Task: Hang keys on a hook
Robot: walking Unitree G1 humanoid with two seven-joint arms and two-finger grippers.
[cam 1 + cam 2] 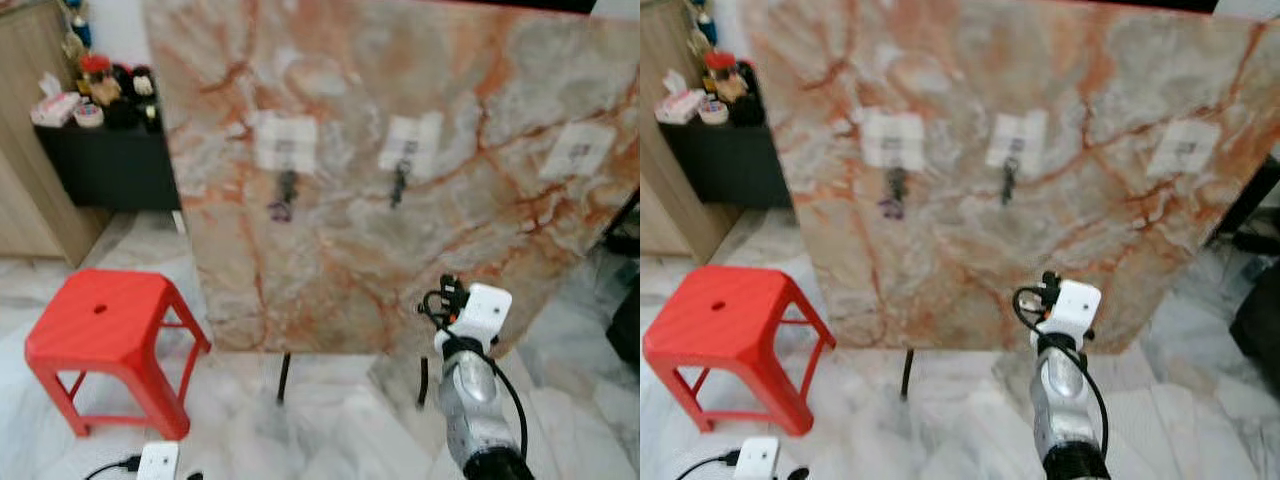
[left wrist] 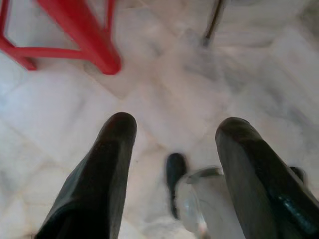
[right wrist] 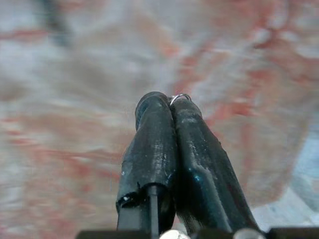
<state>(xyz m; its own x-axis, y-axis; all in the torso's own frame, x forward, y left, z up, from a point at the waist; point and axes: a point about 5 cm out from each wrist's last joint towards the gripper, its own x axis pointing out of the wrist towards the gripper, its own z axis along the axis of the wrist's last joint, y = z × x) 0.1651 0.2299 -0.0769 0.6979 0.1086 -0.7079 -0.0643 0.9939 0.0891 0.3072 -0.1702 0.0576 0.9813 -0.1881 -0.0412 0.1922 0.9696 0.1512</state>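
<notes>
A marble board [image 1: 400,230] stands upright ahead with three white hook plates. Dark keys [image 1: 284,195] hang from the left plate [image 1: 285,142], and more keys [image 1: 399,185] hang from the middle plate [image 1: 410,145]. The right plate [image 1: 578,150] is bare. My right arm [image 1: 470,330] is raised toward the board's lower right. In the right wrist view the right gripper [image 3: 167,102] is shut, with a thin metal key ring [image 3: 180,96] peeking out at its tips, close to the marble. My left gripper [image 2: 174,129] hangs open over the floor.
A red plastic stool [image 1: 105,315] stands on the marble floor at the left, near my left wrist [image 1: 158,462]. A black cabinet [image 1: 110,160] with small items sits at the back left. Thin black stand legs [image 1: 284,378] hold up the board.
</notes>
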